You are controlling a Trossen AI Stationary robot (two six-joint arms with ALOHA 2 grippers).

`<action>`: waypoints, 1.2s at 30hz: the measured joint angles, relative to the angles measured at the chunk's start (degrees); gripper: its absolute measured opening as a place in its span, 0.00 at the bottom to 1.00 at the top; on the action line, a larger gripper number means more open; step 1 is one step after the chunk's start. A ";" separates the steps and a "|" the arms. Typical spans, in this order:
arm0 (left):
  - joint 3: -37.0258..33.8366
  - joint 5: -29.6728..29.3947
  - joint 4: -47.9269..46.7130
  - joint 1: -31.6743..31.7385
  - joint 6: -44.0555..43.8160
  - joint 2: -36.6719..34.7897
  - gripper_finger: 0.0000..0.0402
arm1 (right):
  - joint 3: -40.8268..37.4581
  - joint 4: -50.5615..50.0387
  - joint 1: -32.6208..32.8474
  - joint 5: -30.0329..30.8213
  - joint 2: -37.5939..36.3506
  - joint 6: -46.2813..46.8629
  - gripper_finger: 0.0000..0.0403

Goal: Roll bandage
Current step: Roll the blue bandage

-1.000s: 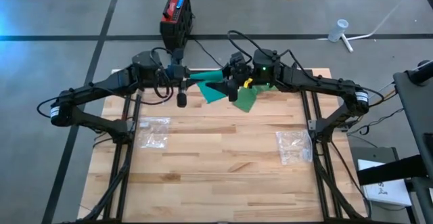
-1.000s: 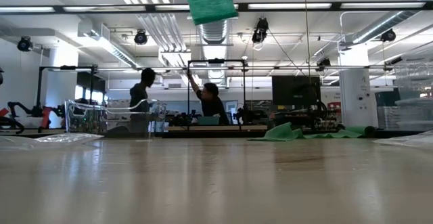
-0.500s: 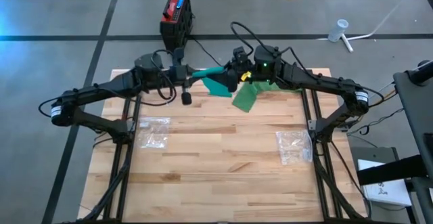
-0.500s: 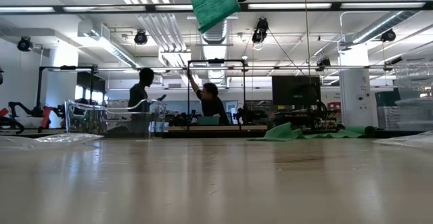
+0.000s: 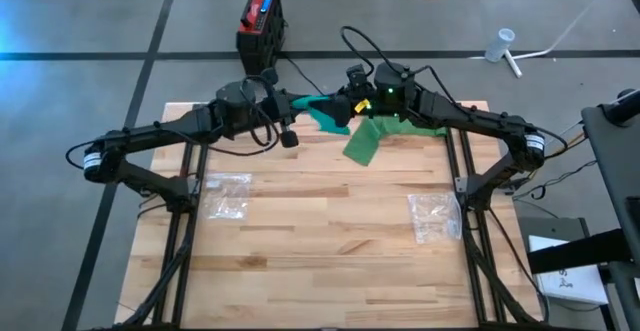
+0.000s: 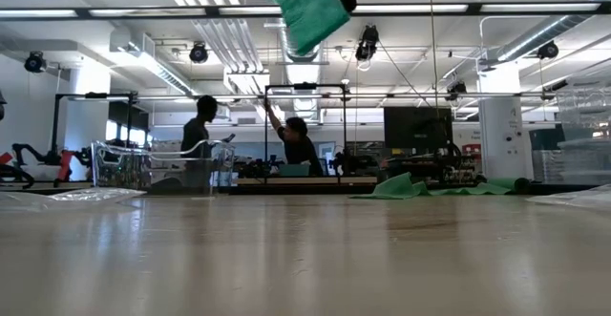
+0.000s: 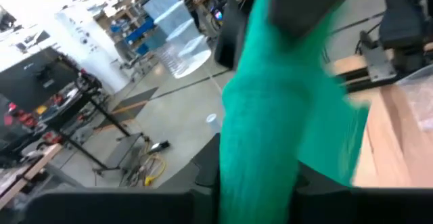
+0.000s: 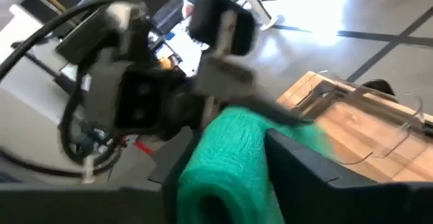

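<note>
1. In the right wrist view we see the green bandage (image 8: 226,160) rolled into a thick tube between that arm's own dark fingers (image 8: 304,166), so the right gripper (image 5: 345,106) is clamped around the roll.
2. The same view shows the left gripper (image 8: 203,109) just beyond the roll, touching its far end. We cannot tell there whether its fingers are parted.
3. The left wrist view gives something else: a broad green band (image 7: 270,136) running straight away from the camera and filling the middle of the picture. The left fingers themselves are not clear in it, so we cannot tell that gripper's state.
4. From the high view we get the layout that neither wrist view offers: both grippers meet at the table's far edge, the left gripper (image 5: 290,121) just beside the right one, with the bandage stretched between them and a loose green tail (image 5: 365,141) hanging just below the right gripper.
5. The low view alone shows height: the roll (image 6: 310,10) hangs well above the wooden table (image 6: 305,259).
6. Farther from both grippers, 2 clear plastic bags (image 5: 225,193) lie on the table's near half, 1 on each side.
7. Farthest off, the low view shows 2 people (image 6: 291,144) in the room behind.
</note>
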 joint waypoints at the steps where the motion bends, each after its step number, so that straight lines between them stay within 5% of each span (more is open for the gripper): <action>1: -0.01 -0.18 -0.23 0.00 0.00 0.08 0.17 | 0.00 -0.10 0.05 -0.14 0.00 -0.85 0.37; 10: -0.03 -0.43 -1.96 -0.03 -0.92 -0.72 0.37 | 0.00 -0.52 -0.17 -0.82 -0.02 -8.58 0.04; 17: 0.08 1.00 -11.31 -0.31 -6.54 -5.40 0.48 | 0.00 -2.88 -0.29 -0.33 -0.62 -23.30 0.07; 24: 0.52 11.48 -11.33 0.33 -11.48 -9.01 0.62 | 0.00 -3.45 -0.17 -3.03 -0.79 -40.71 0.03; 31: 0.50 13.91 -9.95 0.58 -11.94 -6.58 0.75 | 0.00 -3.52 -0.17 -7.89 -0.76 -46.47 0.03; 36: 0.50 15.99 -9.84 0.72 -12.35 -5.38 0.75 | 0.00 -4.00 -0.19 -7.93 -0.76 -48.12 0.03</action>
